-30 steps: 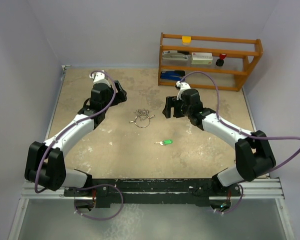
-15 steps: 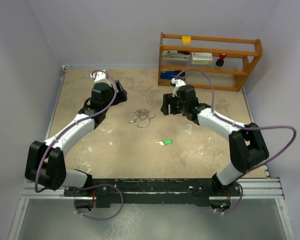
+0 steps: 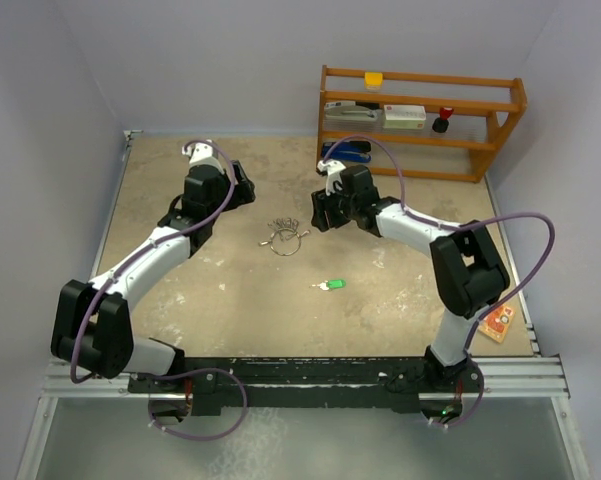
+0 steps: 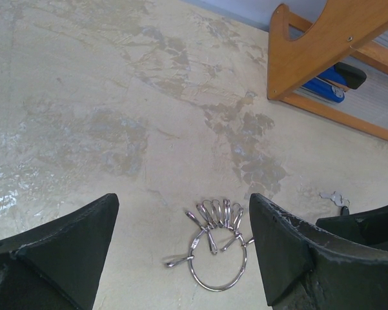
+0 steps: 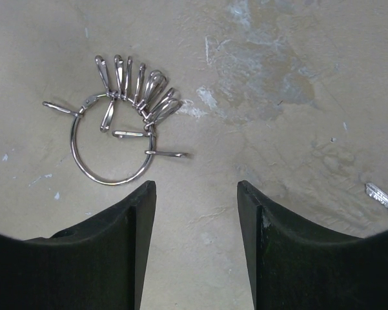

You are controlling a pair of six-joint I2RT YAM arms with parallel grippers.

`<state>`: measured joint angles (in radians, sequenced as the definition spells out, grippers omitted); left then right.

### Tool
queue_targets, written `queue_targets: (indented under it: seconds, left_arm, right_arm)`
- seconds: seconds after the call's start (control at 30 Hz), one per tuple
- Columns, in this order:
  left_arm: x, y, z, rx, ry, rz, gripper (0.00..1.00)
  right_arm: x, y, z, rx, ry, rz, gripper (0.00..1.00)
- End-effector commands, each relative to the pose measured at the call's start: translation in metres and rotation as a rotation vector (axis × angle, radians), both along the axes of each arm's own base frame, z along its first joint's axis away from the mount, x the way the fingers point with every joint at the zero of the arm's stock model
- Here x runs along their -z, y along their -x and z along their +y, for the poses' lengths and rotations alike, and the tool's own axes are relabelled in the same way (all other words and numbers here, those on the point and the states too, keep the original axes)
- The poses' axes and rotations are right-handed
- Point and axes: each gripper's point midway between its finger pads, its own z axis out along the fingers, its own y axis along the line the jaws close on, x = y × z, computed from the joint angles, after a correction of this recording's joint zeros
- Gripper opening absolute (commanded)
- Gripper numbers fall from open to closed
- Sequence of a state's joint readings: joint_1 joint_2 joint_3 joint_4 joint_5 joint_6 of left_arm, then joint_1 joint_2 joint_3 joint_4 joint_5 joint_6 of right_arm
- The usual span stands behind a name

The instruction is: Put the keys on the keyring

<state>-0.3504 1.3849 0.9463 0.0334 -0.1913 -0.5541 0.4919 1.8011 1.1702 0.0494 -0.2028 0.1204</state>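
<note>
**Keyring flanked by two open, empty grippers**

At the left, the left gripper (image 3: 242, 190) is held over the far part of the table (image 3: 210, 290). Its jaws are spread wide and nothing is gripped between them. To its right, and well apart from it, the keyring (image 3: 285, 237) is laid flat on the table, with a cluster of small silver pieces fanned along the ring's far side. Just beyond the ring the right gripper (image 3: 320, 212) is held, its jaws parted with only bare table between them. In the right wrist view the keyring (image 5: 126, 97) is seen ahead and left of the fingers (image 5: 97, 252), untouched. A green-headed key (image 3: 330, 286) is laid nearer the arm bases, apart from both ring and gripper. A silver key (image 5: 382, 197) is cut off by the right edge of the right wrist view. At the far right a wooden rack (image 3: 420, 120) is stood.
</note>
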Motion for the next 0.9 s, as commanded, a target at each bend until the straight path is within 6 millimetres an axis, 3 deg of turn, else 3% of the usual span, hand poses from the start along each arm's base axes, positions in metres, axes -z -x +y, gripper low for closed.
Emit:
queue_targets:
  seconds: [0.0, 0.43, 0.87]
  left_arm:
    - [-0.023, -0.010, -0.004, 0.006, -0.010, -0.060, 0.79]
    - [-0.023, -0.009, -0.002, 0.003, -0.021, -0.058, 0.79]
    - [-0.021, -0.009, -0.001, -0.002, -0.027, -0.052, 0.79]
  right_arm:
    - [-0.020, -0.008, 0.019, -0.092, -0.037, -0.058, 0.54]
    - [0.003, -0.002, 0.039, -0.306, -0.039, -0.086, 0.52]
    - [0.010, -0.009, 0.054, -0.311, 0.002, -0.099, 0.57]
